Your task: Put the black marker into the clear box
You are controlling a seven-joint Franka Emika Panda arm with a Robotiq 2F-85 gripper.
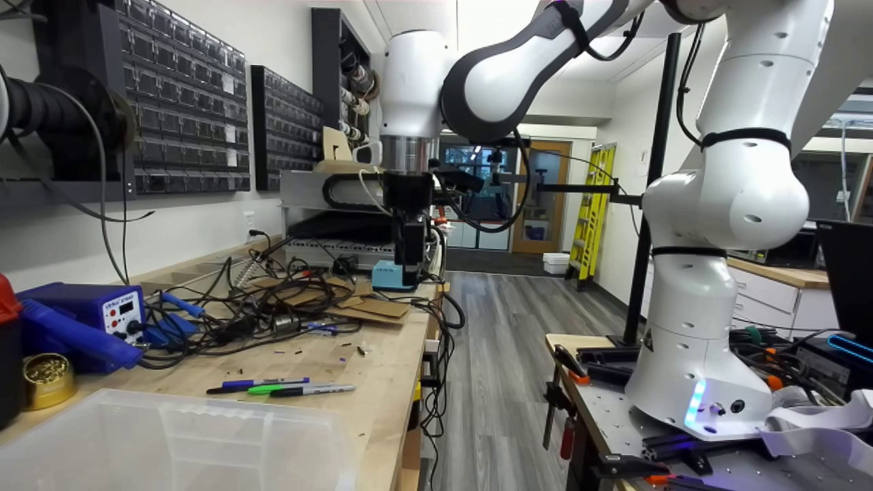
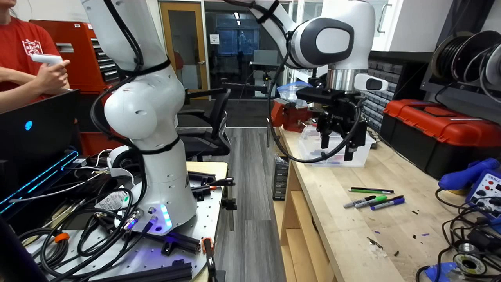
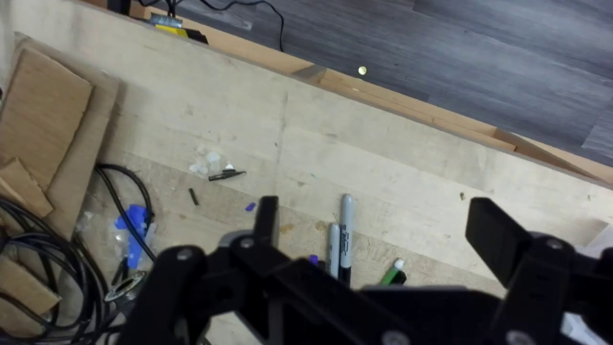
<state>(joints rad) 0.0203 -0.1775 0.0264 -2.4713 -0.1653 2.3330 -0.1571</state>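
The black marker [image 2: 370, 188] lies on the wooden table against a slim green marker [image 2: 366, 191]. In the wrist view only the black marker's end [image 3: 399, 278] shows beside the green one; the gripper body hides the rest. The clear box [image 1: 177, 436] is a large translucent bin at the near end in an exterior view. It also shows behind the gripper [image 2: 311, 145], with small coloured things visible through its wall. My gripper [image 3: 373, 206] is open and empty, pointing down above the table; it also shows in both exterior views [image 1: 409, 276] [image 2: 336, 150].
Grey, green and purple thicker markers [image 2: 387, 203] lie close by the black marker. Tangled cables [image 1: 273, 300], cardboard [image 3: 43, 115] and a blue soldering station [image 1: 102, 314] are on the table. A black and red toolbox [image 2: 442, 133] stands along the wall side.
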